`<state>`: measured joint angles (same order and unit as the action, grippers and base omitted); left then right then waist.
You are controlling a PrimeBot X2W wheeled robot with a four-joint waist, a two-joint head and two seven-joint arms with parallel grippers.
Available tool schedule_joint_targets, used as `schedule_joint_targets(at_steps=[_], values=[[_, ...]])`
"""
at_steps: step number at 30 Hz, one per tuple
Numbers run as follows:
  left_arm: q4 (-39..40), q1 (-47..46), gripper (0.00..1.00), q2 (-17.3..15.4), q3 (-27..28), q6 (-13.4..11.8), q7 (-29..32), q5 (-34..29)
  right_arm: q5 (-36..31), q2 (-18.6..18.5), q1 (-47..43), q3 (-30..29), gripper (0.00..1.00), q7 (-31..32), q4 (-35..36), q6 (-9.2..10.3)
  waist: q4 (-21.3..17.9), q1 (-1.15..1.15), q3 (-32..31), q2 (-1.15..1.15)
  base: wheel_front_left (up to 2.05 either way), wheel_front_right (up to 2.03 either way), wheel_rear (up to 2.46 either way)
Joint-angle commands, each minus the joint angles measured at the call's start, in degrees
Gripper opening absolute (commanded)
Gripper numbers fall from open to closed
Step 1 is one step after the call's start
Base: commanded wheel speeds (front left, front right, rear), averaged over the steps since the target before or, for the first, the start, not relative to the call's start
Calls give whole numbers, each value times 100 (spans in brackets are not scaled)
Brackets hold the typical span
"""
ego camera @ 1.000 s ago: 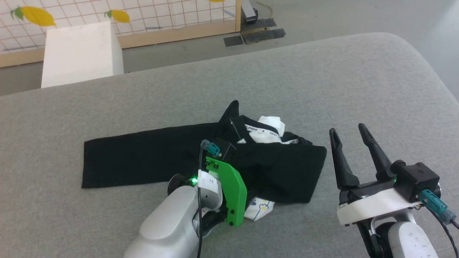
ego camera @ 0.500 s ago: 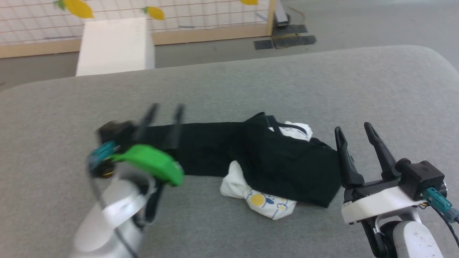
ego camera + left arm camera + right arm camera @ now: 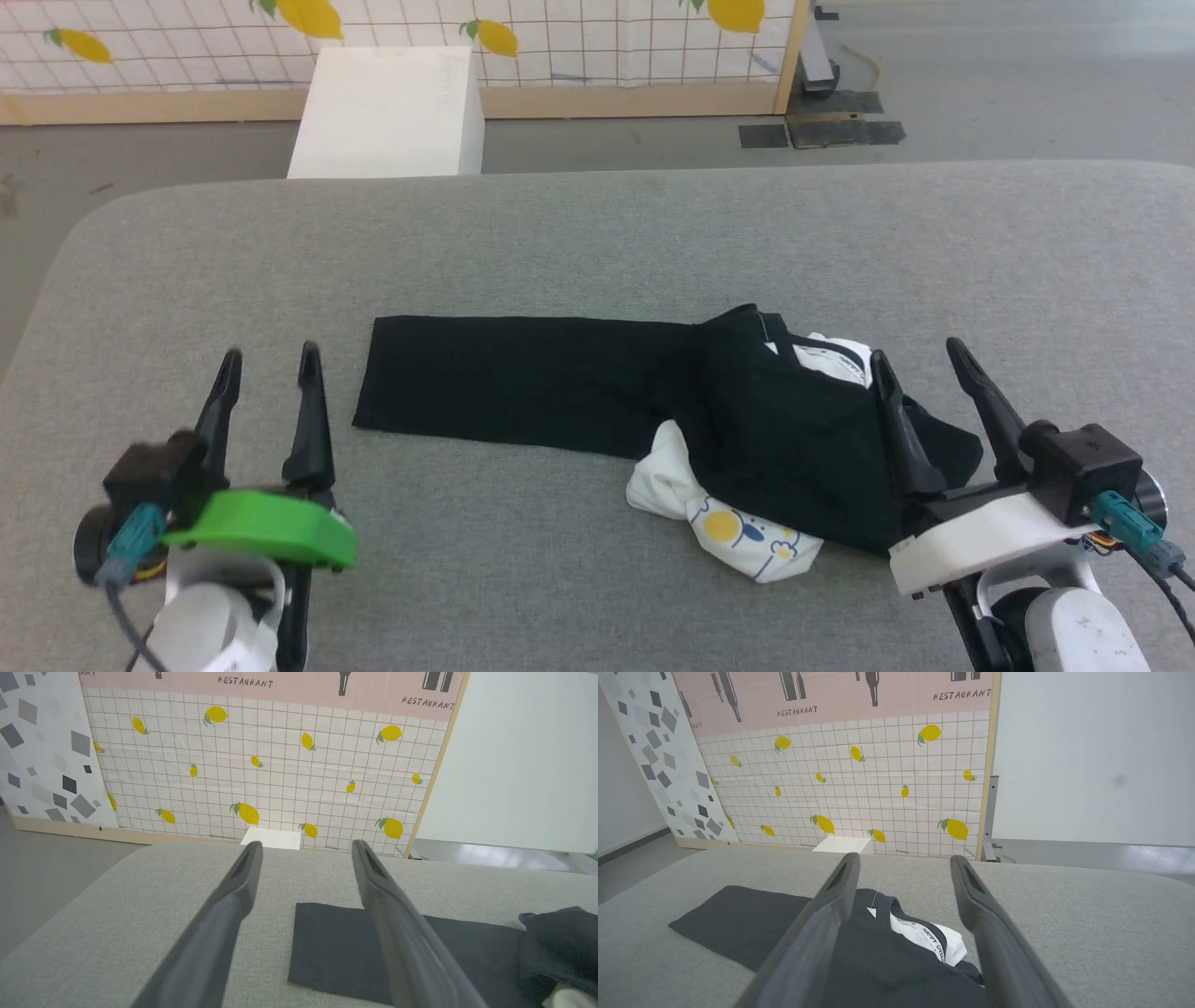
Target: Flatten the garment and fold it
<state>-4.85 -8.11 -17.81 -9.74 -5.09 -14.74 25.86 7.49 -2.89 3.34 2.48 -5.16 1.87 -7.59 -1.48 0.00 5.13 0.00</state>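
Observation:
The garment lies bunched on the grey table, one black sleeve stretched flat to the left. Its white body with the yellow-and-blue print pokes out at the front, and the lettered neckband shows at the back. My left gripper is open with nothing between its fingers, over bare table left of the sleeve's cuff. My right gripper is open too, hovering over the bunched right part of the garment.
The grey padded table has rounded far corners and bare room around the garment. Beyond its far edge stand a white box on the floor and a lemon-patterned wall panel.
My left arm has swung from over the garment's middle to the far left, its gripper empty. The head view has turned, shifting the whole scene. The white printed part shows more.

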Motion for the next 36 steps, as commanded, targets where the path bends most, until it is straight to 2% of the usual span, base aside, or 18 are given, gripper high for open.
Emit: schedule_joint_targets(at_steps=[1,7,15,23,24,25,26,28,32,36], values=[[72,188,100,86,107,32,-24,-118,-31,2,-69,4,100,52,-21,10,33,0,2,0,0,0,0],[253,505,100,495,524,244,-25,-345,-218,2,-8,50,100,540,-202,10,151,0,65,0,0,0,0],[231,358,100,865,780,644,-25,-669,-382,2,781,758,100,2206,-736,10,430,0,274,0,0,0,0],[120,234,100,1125,929,895,-26,-876,-942,2,1275,923,100,3679,-1375,10,642,0,412,0,0,0,0],[109,230,100,1150,941,915,-26,-894,-1033,2,1303,934,44,3797,-1411,10,655,0,418,0,0,0,0],[91,228,100,1178,950,942,-26,-914,-1113,2,1330,947,14,3883,-1425,10,669,0,418,0,0,0,0],[75,227,100,1198,957,964,-26,-927,-1143,2,1346,936,0,3903,-1416,10,676,0,417,0,0,0,0],[-7,235,100,1284,1048,1063,-26,-1014,-882,2,1491,853,0,3502,-1003,10,643,0,325,0,0,0,0],[-44,245,100,1308,1098,1108,-26,-1075,-461,2,1769,961,0,3082,-559,10,563,0,208,0,0,0,0],[-62,263,100,1328,1128,1142,-26,-1118,53,2,1936,635,0,2701,-16,10,498,0,115,0,0,0,0]])
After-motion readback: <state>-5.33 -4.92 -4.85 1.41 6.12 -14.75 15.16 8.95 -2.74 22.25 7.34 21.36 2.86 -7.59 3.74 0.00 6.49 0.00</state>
